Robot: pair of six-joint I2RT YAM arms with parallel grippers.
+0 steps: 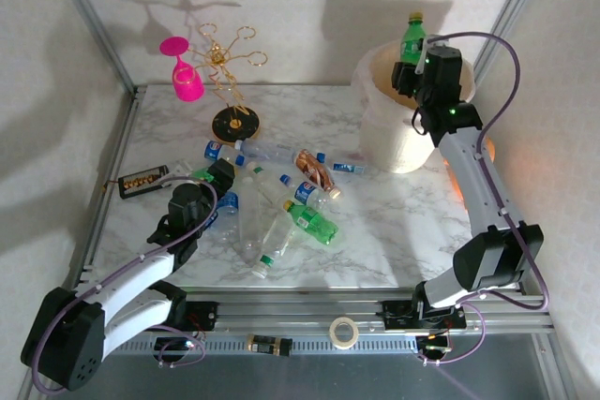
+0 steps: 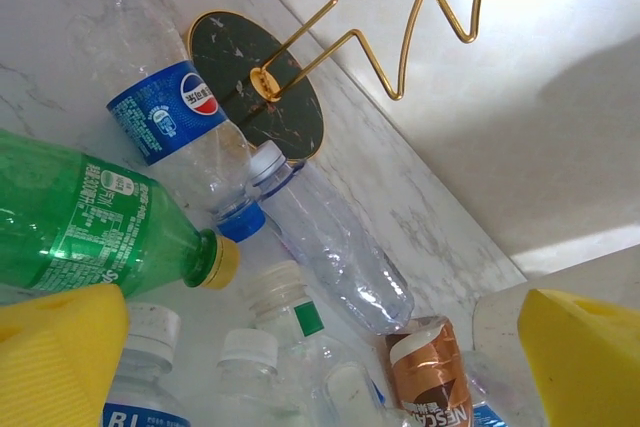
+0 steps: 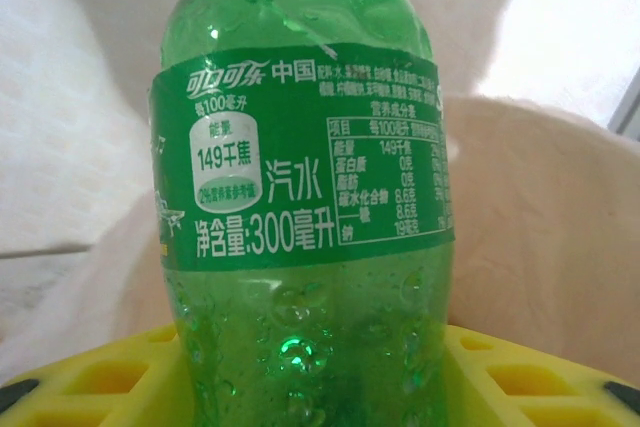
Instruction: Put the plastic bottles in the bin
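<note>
The right end effector (image 1: 411, 70) pinches an upright green bottle (image 1: 413, 38) over the bin (image 1: 389, 149); the left end effector (image 1: 221, 175), spread, hovers above bottles (image 1: 314, 222) on the surface (image 1: 398, 227).

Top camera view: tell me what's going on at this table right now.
Two robot arms are clearing plastic bottles into the bin. The right pincer grips a green bottle upright over the bin, not yet released. The left pincer is wide open and hovers low over the pile of bottles lying on the marble table, gripping nothing.
</note>
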